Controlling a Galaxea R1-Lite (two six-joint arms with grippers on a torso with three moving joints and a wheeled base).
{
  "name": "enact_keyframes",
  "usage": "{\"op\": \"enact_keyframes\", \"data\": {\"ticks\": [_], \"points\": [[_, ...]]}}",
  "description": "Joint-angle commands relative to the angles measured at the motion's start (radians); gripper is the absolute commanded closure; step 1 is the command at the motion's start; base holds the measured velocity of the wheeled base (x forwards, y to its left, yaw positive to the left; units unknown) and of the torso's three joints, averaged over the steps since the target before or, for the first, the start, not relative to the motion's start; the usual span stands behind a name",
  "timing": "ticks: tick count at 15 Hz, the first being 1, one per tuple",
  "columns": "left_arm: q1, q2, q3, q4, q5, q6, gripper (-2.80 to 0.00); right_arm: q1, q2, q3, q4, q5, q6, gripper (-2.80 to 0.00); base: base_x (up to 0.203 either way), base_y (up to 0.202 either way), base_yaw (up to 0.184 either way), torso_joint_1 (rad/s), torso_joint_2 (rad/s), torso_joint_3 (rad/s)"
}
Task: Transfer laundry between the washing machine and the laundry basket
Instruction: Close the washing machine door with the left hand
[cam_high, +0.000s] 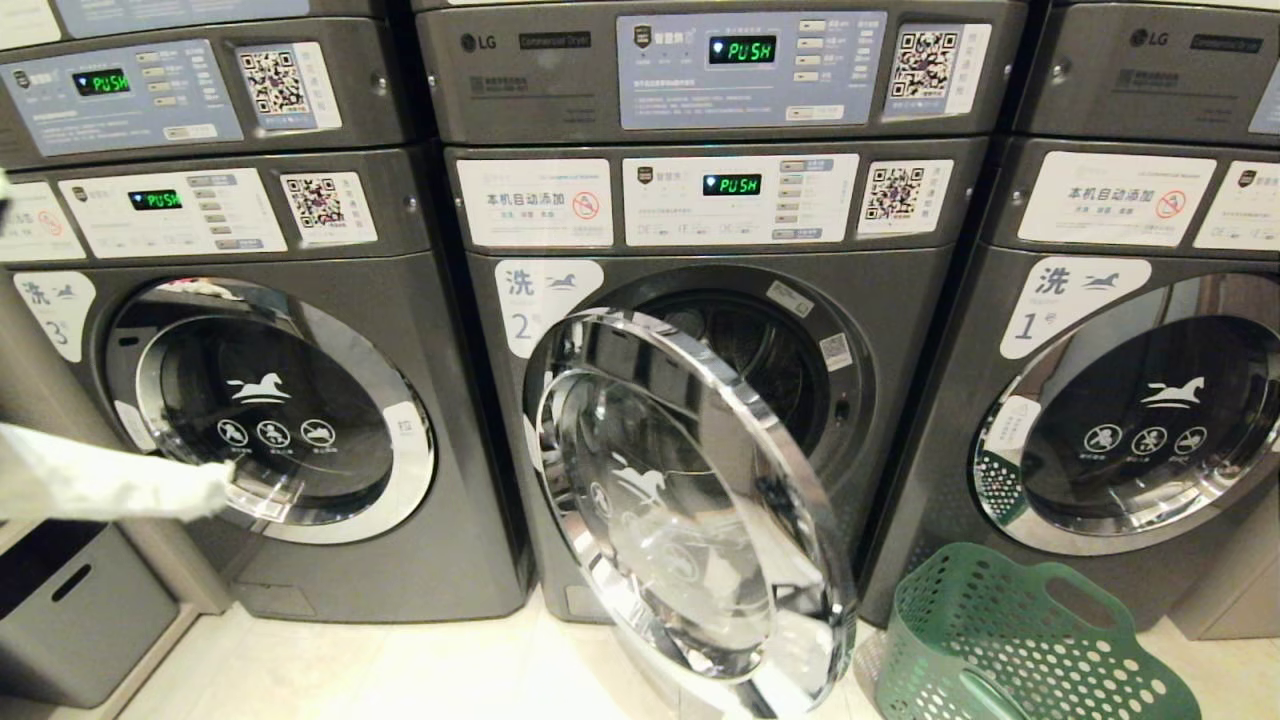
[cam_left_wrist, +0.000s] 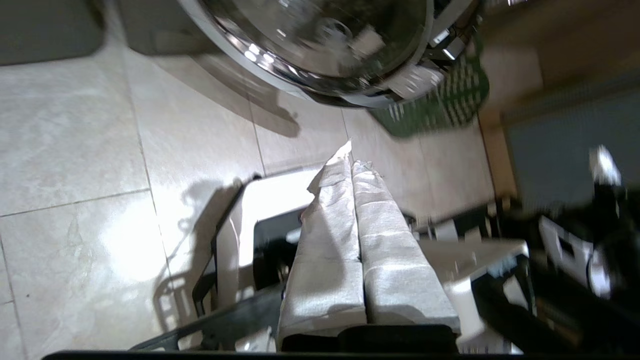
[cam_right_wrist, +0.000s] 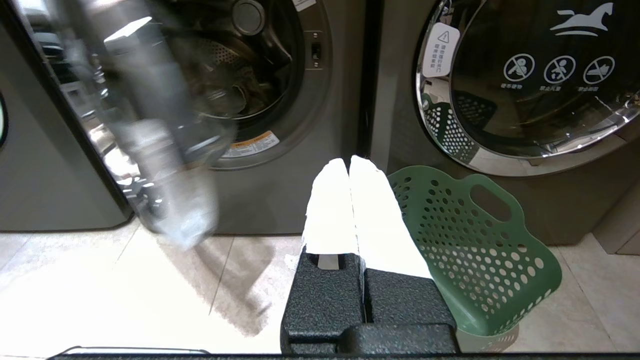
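Door (cam_high: 690, 510) of washing machine 2 (cam_high: 700, 400) hangs wide open, drum (cam_high: 750, 360) dark — laundry can't be made out inside from any view. Laundry basket (cam_high: 1010, 640) sits on the floor tiles (cam_high: 400, 670) just right of the open door, below machine 1 (cam_high: 1130, 400), standing upright. Left gripper (cam_left_wrist: 350, 160) is out at the left in front of machine 3 (cam_high: 270, 400), white-wrapped fingers pressed together, holding nothing. Right gripper (cam_right_wrist: 349, 165) hangs low facing the basket — fingers together too, empty.

Three front-loading washers (cam_high: 700, 420), perhaps three stacked units above (cam_high: 720, 70), one green basket (cam_high: 1020, 650), two claws (cam_right_wrist: 350, 167)
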Motion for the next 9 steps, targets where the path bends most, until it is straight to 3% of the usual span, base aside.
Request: {"op": "enact_keyframes", "data": {"ticks": [1,3,5,7,9], "points": [[0.113,-0.099,0.034,-0.064,0.024,-0.044,0.00,-0.001,0.001,0.000,0.000,0.000,0.000,0.00,0.000,0.000,0.000,0.000,0.00,0.000],[0.217,-0.205,0.116,-0.186,0.076,-0.075,0.00,-0.001,0.000,0.000,0.000,0.000,0.000,0.00,0.000,0.000,0.000,0.000,0.00,0.000],[0.247,-0.330,0.239,-0.278,0.195,-0.051,0.00,-0.001,0.001,0.002,0.000,0.003,-0.014,0.00,0.000,0.000,0.000,0.000,0.00,0.000],[0.255,-0.484,0.414,-0.341,0.339,0.060,0.00,-0.001,0.000,0.000,0.005,0.007,-0.037,0.00,0.000,0.000,0.000,0.000,0.00,0.000],[0.258,-0.658,0.615,-0.391,0.390,0.154,0.00,-0.001,0.003,-0.015,0.007,0.012,-0.154,0.00,0.000,0.000,0.000,0.000,0.00,0.000]]}}
